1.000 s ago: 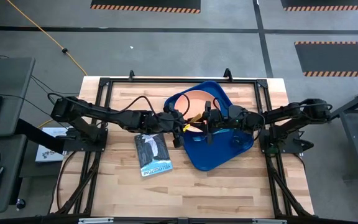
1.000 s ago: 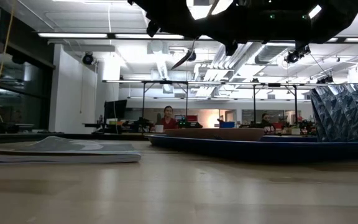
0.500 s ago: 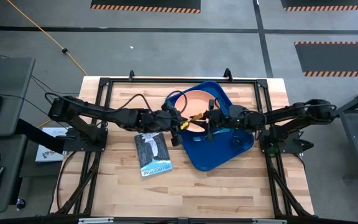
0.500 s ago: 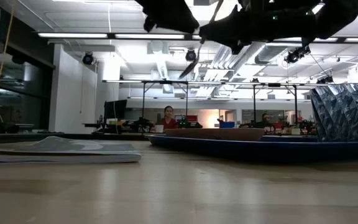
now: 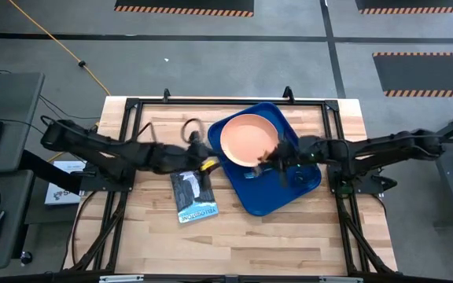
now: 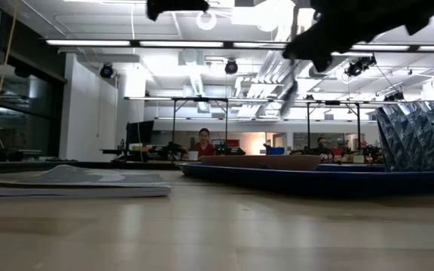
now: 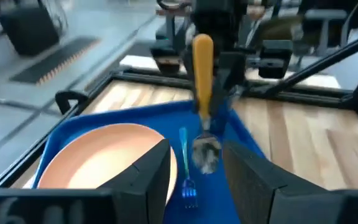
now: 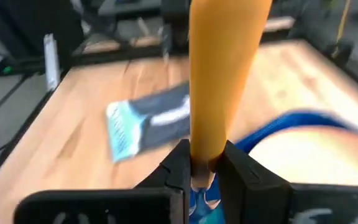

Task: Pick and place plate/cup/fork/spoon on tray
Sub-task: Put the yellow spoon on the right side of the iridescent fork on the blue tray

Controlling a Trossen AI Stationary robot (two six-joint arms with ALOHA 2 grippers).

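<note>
The dark blue tray (image 5: 252, 196) lies on the table and also shows in the low view (image 6: 315, 181). The peach-orange plate (image 5: 248, 140) rests in its far part. The teal fork (image 7: 185, 171) lies flat in the tray beside the plate (image 7: 98, 158). The greyish cup (image 5: 298, 179) stands dimly at the tray's right side. My right gripper (image 5: 278, 157) is over the tray, shut on the spoon (image 7: 202, 93). My left gripper (image 5: 204, 163) is open and empty, left of the tray, facing the spoon. My right gripper pinches the spoon's orange handle (image 8: 199, 163) between its two fingers (image 8: 241, 171), low on the handle near the bowl end. The spoon stands upright with its metal bowl (image 7: 205, 152) hanging down, clear of the tray, above the fork.
A blue-and-white booklet (image 5: 193, 194) lies on the table just left of the tray and below my left gripper; it also shows in the right wrist view (image 8: 148, 124). Bare wood lies at the table's near side. People sit in the room far behind the table.
My left gripper has drawn back from the spoon toward the table's left edge, ending over the booklet's far end. My right gripper has gone a little toward the table's right with the spoon, whose handle no longer shows from above.
</note>
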